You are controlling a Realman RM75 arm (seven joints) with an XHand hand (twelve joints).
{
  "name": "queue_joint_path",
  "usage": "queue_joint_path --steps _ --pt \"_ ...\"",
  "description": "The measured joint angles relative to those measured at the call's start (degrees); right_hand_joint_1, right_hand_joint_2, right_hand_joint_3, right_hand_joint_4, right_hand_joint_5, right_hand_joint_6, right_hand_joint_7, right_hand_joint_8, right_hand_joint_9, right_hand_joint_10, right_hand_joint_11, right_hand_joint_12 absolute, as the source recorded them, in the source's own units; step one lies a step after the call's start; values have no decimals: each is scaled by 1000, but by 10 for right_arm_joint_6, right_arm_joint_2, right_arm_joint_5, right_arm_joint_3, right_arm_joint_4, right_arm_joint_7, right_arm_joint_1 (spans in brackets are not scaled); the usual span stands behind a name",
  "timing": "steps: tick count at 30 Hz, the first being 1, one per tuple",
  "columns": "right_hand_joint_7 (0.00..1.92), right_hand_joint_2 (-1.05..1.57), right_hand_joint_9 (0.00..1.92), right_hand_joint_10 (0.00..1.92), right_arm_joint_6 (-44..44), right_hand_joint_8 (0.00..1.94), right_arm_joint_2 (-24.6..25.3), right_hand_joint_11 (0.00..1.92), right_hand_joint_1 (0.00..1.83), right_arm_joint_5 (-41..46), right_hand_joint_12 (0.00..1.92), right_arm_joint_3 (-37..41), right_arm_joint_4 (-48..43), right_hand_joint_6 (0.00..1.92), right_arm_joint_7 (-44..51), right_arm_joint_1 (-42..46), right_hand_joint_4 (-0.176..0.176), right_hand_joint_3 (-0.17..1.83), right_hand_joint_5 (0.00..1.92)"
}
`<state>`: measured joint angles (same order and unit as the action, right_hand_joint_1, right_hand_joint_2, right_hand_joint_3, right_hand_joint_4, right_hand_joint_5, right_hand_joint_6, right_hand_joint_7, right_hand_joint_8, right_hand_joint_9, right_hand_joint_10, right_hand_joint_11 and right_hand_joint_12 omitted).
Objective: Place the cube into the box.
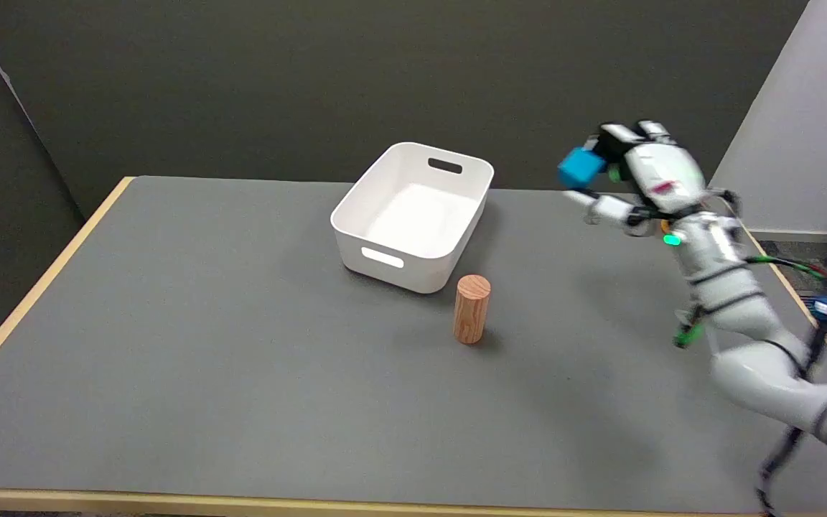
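- The right hand (647, 176) holds the blue cube (581, 167) up in the air, well clear of the grey surface (205, 345) and off to the right of the white box (413, 215), not yet over it
- The cube sits at the tips of the fingers (618, 136), with most of its body sticking out to the left of the hand; the fingers are closed around its far edge, while one lower finger reaches out underneath without clearly touching it
- That looks like a shallow hold, so I judge the main risk to be the cube slipping or twisting out during the sideways carry and landing on the surface short of the box
- A release made too soon, before the cube is above the opening, could bounce it off the near right rim
- The wooden cylinder (472, 309) stands upright just in front of the box; a low sweep of the forearm could knock it over, though the arm is high at present
- The arm rises from the lower right, forearm angled up and leftward, wrist bent so the back of the hand faces the camera and the fingers point toward the box
- The box is empty
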<state>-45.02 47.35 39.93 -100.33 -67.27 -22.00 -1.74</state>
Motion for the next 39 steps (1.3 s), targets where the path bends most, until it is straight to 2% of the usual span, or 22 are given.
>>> queue_joint_path --steps 10,22,23,24,25,27,29,31,35,39 --pt "681 1098 827 1921 137 1611 82 210 1163 -21 1921 -120 25 1563 29 -154 -176 432 636" --pt "688 1091 826 1921 229 1601 148 193 1166 -37 1921 -198 43 1558 49 -260 -176 439 640" --pt "608 939 684 1615 234 1261 151 182 996 -38 1747 -202 44 1213 50 -265 -96 591 514" --pt "490 711 473 1158 241 754 154 173 743 -38 1487 -205 45 698 51 -270 23 823 325" --pt "365 613 310 893 247 480 158 127 608 -37 1338 -208 46 460 52 -274 72 899 227" --pt "136 581 74 649 257 259 162 8 495 -36 1194 -212 46 365 53 -280 79 873 148" --pt "70 540 18 590 268 176 165 -1 432 -34 1130 -214 46 400 55 -284 82 921 106" --pt "45 522 1 495 276 112 167 -1 405 -32 1099 -214 45 410 56 -285 81 912 98" --pt "-1 530 -1 384 292 108 168 -1 407 -28 1034 -212 41 426 58 -286 75 921 86" --pt "-1 532 -1 350 302 95 167 -1 411 -26 989 -204 33 430 59 -281 74 923 86"
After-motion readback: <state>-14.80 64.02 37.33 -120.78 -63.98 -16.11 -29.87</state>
